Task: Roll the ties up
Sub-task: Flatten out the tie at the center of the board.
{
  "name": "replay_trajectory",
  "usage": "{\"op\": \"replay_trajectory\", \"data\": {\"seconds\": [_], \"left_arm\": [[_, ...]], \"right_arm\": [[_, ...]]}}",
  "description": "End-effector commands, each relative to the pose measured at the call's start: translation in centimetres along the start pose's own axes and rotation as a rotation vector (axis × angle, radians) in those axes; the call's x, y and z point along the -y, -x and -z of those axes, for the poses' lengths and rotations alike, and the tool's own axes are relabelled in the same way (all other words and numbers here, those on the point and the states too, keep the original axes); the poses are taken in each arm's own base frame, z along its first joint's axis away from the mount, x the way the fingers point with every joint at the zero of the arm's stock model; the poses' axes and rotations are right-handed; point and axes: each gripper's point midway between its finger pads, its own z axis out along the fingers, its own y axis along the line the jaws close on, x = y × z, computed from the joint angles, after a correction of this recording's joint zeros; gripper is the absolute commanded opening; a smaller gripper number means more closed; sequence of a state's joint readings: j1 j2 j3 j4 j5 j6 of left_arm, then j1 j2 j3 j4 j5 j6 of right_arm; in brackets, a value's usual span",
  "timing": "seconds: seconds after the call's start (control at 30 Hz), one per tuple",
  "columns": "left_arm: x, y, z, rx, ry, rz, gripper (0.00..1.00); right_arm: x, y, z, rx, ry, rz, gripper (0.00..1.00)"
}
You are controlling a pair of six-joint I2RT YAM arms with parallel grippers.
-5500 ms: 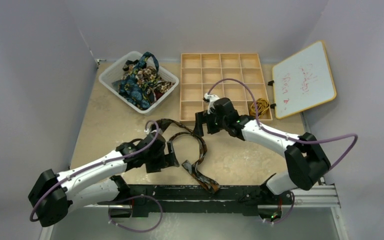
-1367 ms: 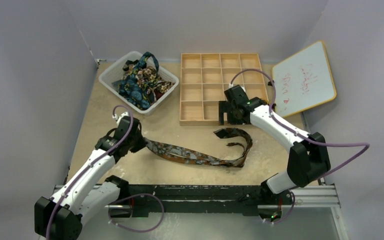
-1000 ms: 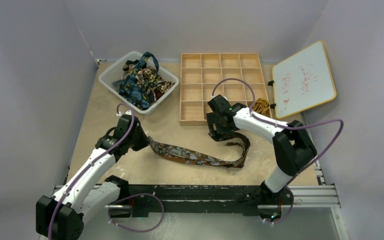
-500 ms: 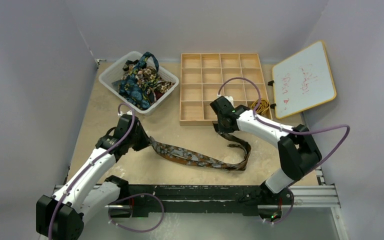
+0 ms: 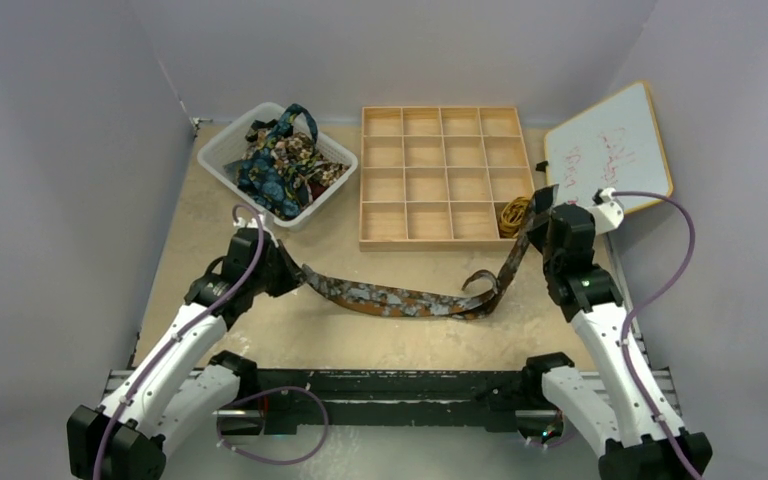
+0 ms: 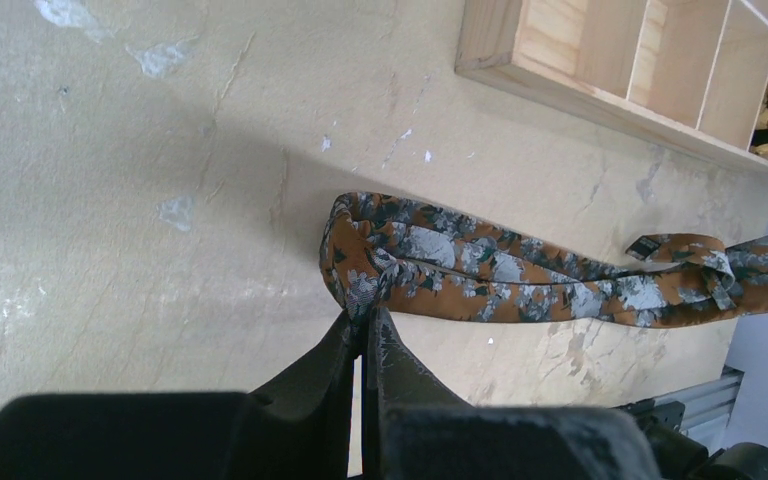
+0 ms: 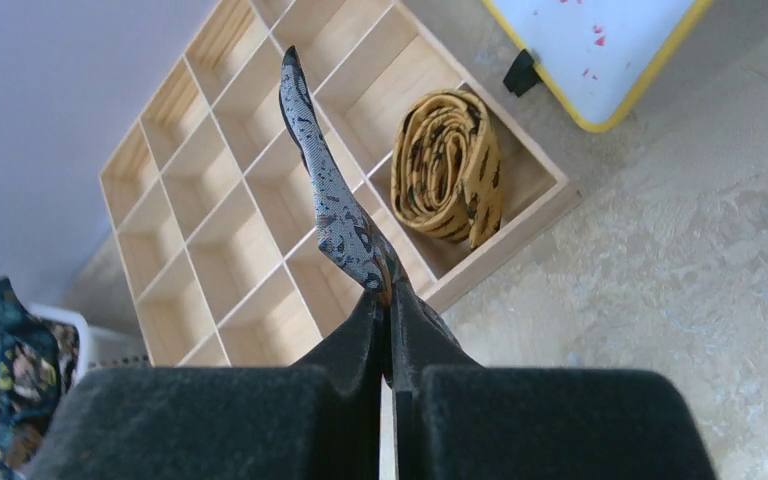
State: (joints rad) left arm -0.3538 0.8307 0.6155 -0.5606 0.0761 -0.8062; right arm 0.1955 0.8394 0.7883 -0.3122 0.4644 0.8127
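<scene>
A dark brown tie with orange-grey blotches lies stretched across the table between both arms. My left gripper is shut on its left end, seen bunched at the fingertips in the left wrist view, with the tie trailing right. My right gripper is shut on the other end, which it holds lifted off the table. In the right wrist view, that narrow tip sticks up past the right gripper. A gold-yellow tie sits rolled in a corner cell of the wooden tray.
A white basket at the back left holds a heap of several blue-teal and floral ties. A whiteboard leans at the back right, next to the tray. Purple cables loop off both arms.
My right gripper has shut on the tie's end and swung right and up with it, away from the tray's front. The tie now hangs straighter. The left arm has moved less.
</scene>
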Motion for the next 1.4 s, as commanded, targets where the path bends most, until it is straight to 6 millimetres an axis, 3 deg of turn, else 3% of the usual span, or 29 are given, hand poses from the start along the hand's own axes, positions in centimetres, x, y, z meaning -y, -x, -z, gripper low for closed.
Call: {"op": "replay_trajectory", "data": {"seconds": [0.0, 0.13, 0.3, 0.4, 0.43, 0.5, 0.53, 0.6, 0.7, 0.87, 0.97, 1.07, 1.2, 1.27, 1.37], "left_arm": [[2.4, 4.0, 1.6, 0.143, -0.058, -0.039, 0.0], [1.7, 4.9, 2.1, 0.19, -0.008, -0.016, 0.0], [-0.2, 2.1, 1.0, 0.123, 0.015, 0.029, 0.0], [-1.4, 1.1, 0.7, 0.11, 0.045, 0.064, 0.0], [-1.6, 1.0, 0.6, 0.11, 0.048, 0.068, 0.0], [-1.7, 0.9, 0.5, 0.105, 0.053, 0.068, 0.0], [-1.7, 0.9, 0.5, 0.099, 0.061, 0.067, 0.0], [-2.0, 1.0, 0.5, 0.094, 0.086, 0.066, 0.0], [-2.3, 1.3, 0.7, 0.105, 0.113, 0.065, 0.0], [-2.0, 1.8, 1.1, 0.126, 0.107, 0.068, 0.0], [-1.8, 2.0, 1.3, 0.132, 0.097, 0.068, 0.0], [-1.5, 2.1, 1.4, 0.132, 0.086, 0.062, 0.0], [-1.5, 1.9, 1.4, 0.124, 0.081, 0.064, 0.0], [-1.5, 1.8, 1.4, 0.122, 0.077, 0.066, 0.0], [-1.7, 1.7, 1.6, 0.126, 0.085, 0.067, 0.0]], "right_arm": [[-0.2, 1.7, -0.2, 0.074, 0.051, -0.177, 0.0], [4.1, 0.4, -0.5, 0.1, -0.106, -0.269, 0.0], [8.5, -3.2, -1.0, 0.045, -0.236, -0.338, 0.0], [10.8, -4.2, -0.9, 0.046, -0.326, -0.373, 0.13], [11.4, -4.8, -0.9, 0.037, -0.349, -0.396, 0.23], [12.6, -5.8, -0.7, 0.027, -0.408, -0.433, 0.55], [13.0, -5.7, -0.6, 0.044, -0.434, -0.471, 0.63], [14.0, -5.3, 0.2, 0.077, -0.494, -0.521, 0.66], [14.3, -3.2, 1.9, 0.172, -0.531, -0.64, 0.68], [12.5, 1.8, 4.3, 0.291, -0.424, -0.638, 0.69], [7.4, 3.2, 3.2, 0.217, -0.18, -0.432, 0.67], [3.7, -0.5, 1.8, -0.021, -0.038, -0.352, 0.59], [1.3, -6.0, 1.0, -0.313, 0.082, -0.212, 0.5], [0.0, -9.0, 1.4, -0.462, 0.189, -0.175, 0.4], [-0.7, -12.0, 2.8, -0.599, 0.3, -0.18, 0.4]]}}
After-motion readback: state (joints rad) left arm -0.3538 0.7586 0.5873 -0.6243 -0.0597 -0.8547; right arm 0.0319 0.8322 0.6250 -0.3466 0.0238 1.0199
